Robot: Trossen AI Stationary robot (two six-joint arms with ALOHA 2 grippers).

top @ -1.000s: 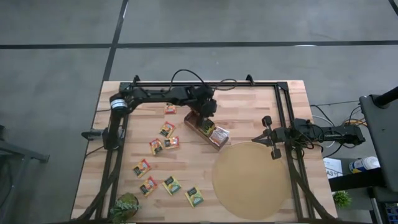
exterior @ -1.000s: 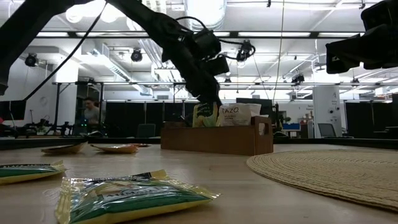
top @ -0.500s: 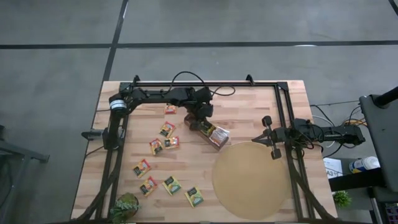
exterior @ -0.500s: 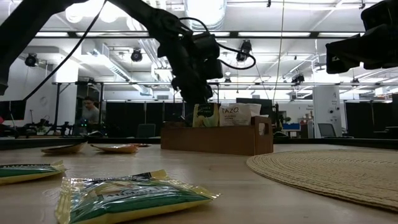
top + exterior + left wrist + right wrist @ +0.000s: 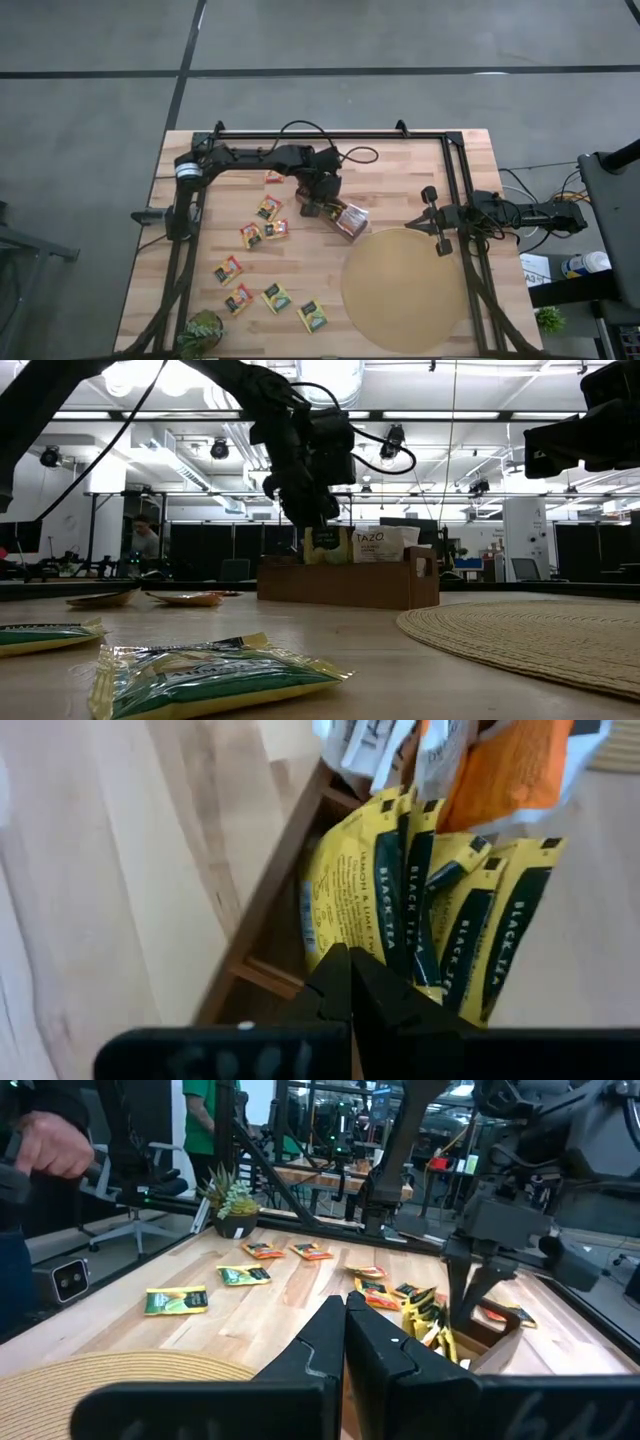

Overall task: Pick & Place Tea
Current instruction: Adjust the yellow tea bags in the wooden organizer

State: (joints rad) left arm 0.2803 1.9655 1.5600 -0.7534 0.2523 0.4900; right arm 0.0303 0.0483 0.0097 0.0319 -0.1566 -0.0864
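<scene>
High view: the left gripper is being held over the far left end of the wooden box at mid-table, fingers pressed together with nothing seen between them. Loose tea sachets are being left scattered on the table to the left of the box. The right gripper is being parked at the right edge beside the round mat, fingers closed and empty, kept out of the way.

Low view: the left gripper is being seen just above the box, apart from the sachets standing upright in it. More sachets are lying flat in front.

Left wrist view: the closed fingers are being pointed at the box's divider; yellow black-tea sachets are being stored on edge in one compartment, orange and white ones beyond.

Right wrist view: the right fingers are being shown closed; the box with yellow sachets is being seen under the left gripper. A potted plant is standing at the table's corner.
</scene>
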